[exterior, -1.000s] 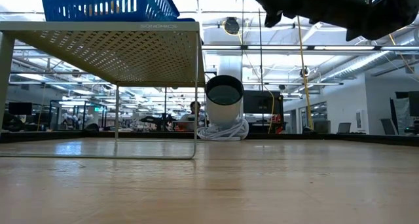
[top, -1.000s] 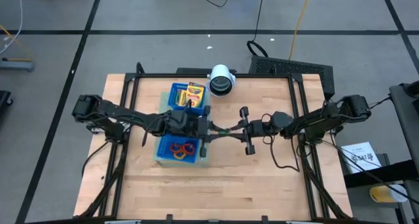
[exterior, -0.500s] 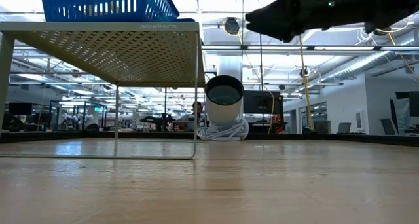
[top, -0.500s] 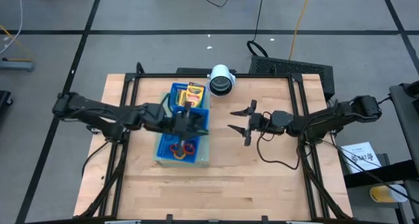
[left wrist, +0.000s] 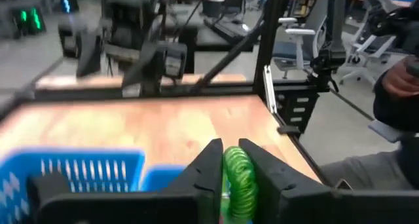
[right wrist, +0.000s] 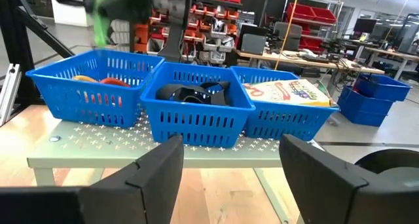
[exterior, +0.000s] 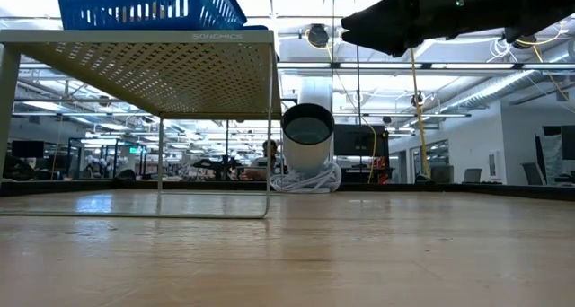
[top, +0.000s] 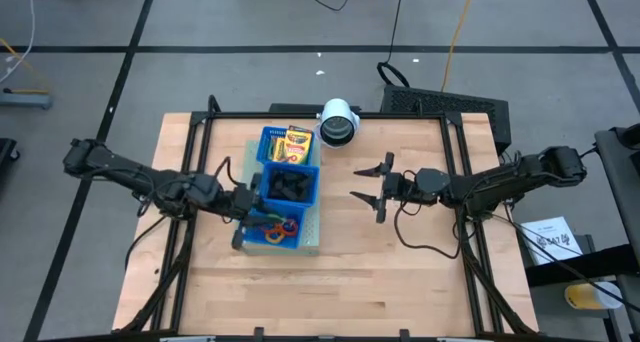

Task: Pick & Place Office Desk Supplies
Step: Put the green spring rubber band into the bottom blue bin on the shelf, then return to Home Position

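Sorting appears well advanced. Three separate blue baskets sit on a perforated metal shelf [exterior: 135, 51] and already hold goods in every one: crayon boxes [top: 298, 137] in the basket nearest the white cylinder [top: 339, 123], black clips [top: 288, 184] in the middle one, and coloured rings [top: 277, 226] in the basket farthest from the cylinder.

The left gripper [left wrist: 230, 175] hangs over the outer edge of the ring basket, its fingers pinched narrowly on a green ring [left wrist: 239, 181]. In my judgement this ring is the item now in hand and has yet to be released into that basket.

The right gripper [top: 378, 185] waits beside the baskets on the side away from the left arm, clear of them, fingers spread wide and carrying nothing.

Count, as far as visible:
- Three separate baskets.
- Two crayon boxes showing; more beneath cannot be ruled out.
- Black clips in a heap; number cannot be told.
- Rings in basket: red and orange seen, at least two.
- One green ring held.
- No supplies seen loose on the wooden table [top: 400, 262].
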`<action>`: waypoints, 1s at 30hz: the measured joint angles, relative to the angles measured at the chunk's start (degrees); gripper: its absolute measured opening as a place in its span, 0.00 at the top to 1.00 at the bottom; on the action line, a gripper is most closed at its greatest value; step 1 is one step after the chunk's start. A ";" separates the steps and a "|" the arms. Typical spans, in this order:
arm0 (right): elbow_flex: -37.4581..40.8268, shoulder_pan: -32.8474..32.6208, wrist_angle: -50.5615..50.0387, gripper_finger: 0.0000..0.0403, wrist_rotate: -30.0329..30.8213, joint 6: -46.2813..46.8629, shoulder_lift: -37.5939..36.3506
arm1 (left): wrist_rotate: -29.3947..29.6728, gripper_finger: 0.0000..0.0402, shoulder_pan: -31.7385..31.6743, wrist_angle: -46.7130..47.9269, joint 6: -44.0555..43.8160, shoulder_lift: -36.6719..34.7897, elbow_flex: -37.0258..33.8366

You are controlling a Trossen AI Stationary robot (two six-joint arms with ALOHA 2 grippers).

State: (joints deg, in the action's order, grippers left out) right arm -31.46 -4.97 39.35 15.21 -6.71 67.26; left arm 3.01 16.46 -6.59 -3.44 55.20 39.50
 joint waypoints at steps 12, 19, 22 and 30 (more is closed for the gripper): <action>0.01 0.00 -0.42 0.40 -0.06 1.50 0.02 | 3.65 0.50 0.07 -0.36 -10.10 -0.93 -2.66; 0.07 -0.02 -7.79 0.41 -0.23 1.03 -5.78 | -6.52 0.37 -0.47 15.70 -8.84 -15.82 -0.50; 0.09 -0.02 -15.01 0.41 -0.23 0.23 -11.87 | -6.40 0.34 -0.48 18.74 -7.54 -23.08 -0.21; 0.04 -0.02 -31.81 0.41 1.95 -1.88 -26.79 | 2.41 0.33 -0.78 23.20 3.80 -35.86 -1.37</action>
State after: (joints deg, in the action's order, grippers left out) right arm -31.42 -4.99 7.55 17.16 -8.59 40.48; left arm 5.42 15.68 16.61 0.36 19.34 38.13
